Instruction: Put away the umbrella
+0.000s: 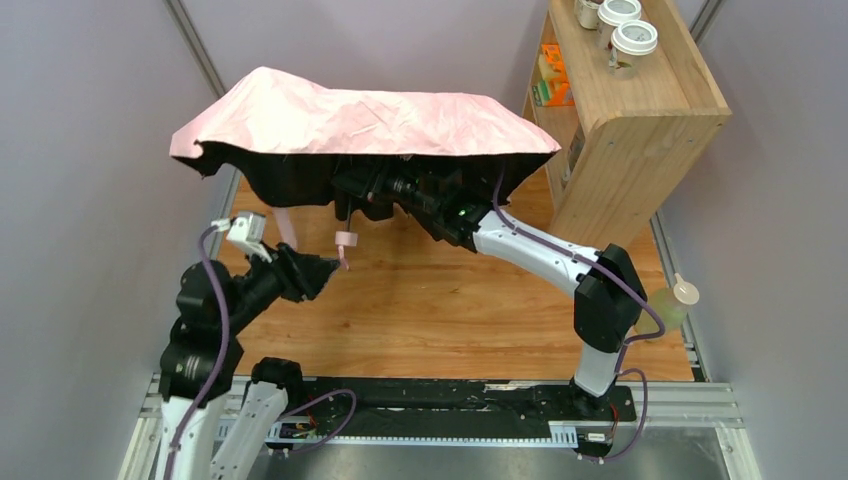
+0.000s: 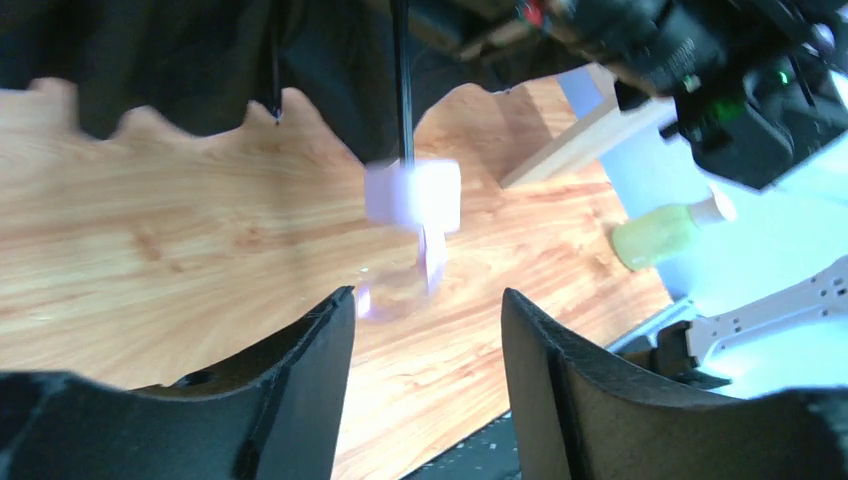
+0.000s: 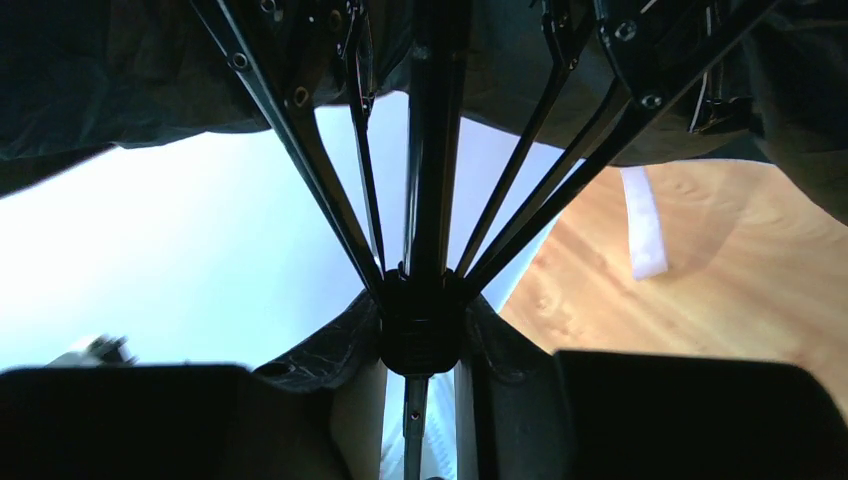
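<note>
My left claw (image 2: pixel 428 300) stands spread, gripping nothing. The small pink handle (image 2: pixel 412 195) hangs just ahead of its fingers on a thin black shaft (image 2: pixel 404 120). The pale pink fabric umbrella (image 1: pixel 360 115), black-lined, is held open above the wooden table (image 1: pixel 450 320) — my right claw (image 3: pixel 415 390) pinches its black rib hub (image 3: pixel 420 335) from beneath.

Thin, matt, finely creased cloth on the pale pink folding umbrella (image 1: pixel 360 115), dull black cloth lining (image 1: pixel 285 180) beneath. Thin black metal shaft (image 2: pixel 402 80) and black metal ribs (image 3: pixel 320 190), smooth, slight sheen. Small pink plastic handle (image 2: pixel 413 193), smooth, too blurred for more. Light brown wood-grain surface (image 1: pixel 450 310), smooth, faintly glossy. Pale wooden shelf unit (image 1: pixel 640 130), matt, grain showing. Matt black plastic, slightly grainy, on the jaws of the left gripper (image 2: pixel 427 296).
</note>
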{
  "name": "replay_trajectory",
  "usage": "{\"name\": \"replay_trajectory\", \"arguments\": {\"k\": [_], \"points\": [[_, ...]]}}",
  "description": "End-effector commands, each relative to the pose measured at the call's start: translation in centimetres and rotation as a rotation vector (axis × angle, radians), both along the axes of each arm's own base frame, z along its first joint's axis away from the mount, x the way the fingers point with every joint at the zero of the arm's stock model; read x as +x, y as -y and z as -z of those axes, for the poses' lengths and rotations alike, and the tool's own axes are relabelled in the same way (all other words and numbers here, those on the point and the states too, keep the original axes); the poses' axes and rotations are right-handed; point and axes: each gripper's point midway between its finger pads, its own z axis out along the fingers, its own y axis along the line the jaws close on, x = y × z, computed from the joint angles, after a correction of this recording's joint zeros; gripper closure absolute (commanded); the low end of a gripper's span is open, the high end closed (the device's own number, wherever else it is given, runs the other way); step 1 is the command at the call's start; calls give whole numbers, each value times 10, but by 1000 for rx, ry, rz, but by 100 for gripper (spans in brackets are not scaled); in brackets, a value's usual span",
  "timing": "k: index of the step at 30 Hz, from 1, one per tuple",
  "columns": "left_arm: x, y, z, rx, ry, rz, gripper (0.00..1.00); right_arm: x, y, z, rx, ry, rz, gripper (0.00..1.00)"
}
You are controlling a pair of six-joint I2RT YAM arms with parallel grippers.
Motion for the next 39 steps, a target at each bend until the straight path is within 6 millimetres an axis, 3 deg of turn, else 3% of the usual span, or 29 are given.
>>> {"name": "replay_trajectory", "arguments": {"k": [1, 4, 7, 11, 14, 16, 18, 20, 21, 22, 23, 25, 28, 31, 33, 39], "points": [[-39, -30, -11, 119, 91, -99, 47, 12, 11, -61, 37, 236, -15, 100], [-73, -39, -38, 102, 244, -121, 49, 4, 10, -58, -46, 395, -83, 100], [-112, -49, -98, 55, 485, -160, 42, -7, 15, -39, -101, 532, -137, 100], [-167, -64, -175, -16, 767, -210, 41, -26, 26, -16, -86, 761, -283, 100], [-197, -70, -206, -59, 896, -229, 43, -22, 36, 12, -75, 849, -400, 100], [-199, -81, -211, -69, 887, -293, 43, -24, 47, 22, -37, 901, -471, 100], [-180, -96, -205, -94, 777, -394, 37, -30, 57, 27, -20, 957, -512, 100], [-144, -99, -191, -95, 593, -443, 34, -38, 63, 29, -19, 977, -545, 100], [-111, -91, -183, -72, 485, -433, 34, -44, 66, 29, -14, 984, -559, 100], [-96, -79, -174, -50, 412, -376, 33, -50, 69, 31, -12, 983, -570, 100], [-69, -68, -164, -38, 312, -345, 33, -56, 70, 35, -16, 978, -585, 100], [-40, -39, -157, -32, 235, -206, 32, -61, 73, 40, -41, 984, -574, 100], [-4, -12, -159, -85, 257, -85, 31, -65, 77, 41, -50, 983, -558, 100], [16, 13, -154, -137, 265, 44, 31, -72, 76, 41, -46, 971, -570, 100], [27, 19, -144, -132, 242, 71, 30, -72, 75, 38, -50, 967, -556, 100], [22, 24, -116, -134, 159, 109, 30, -69, 73, 34, -53, 960, -523, 100]]}}
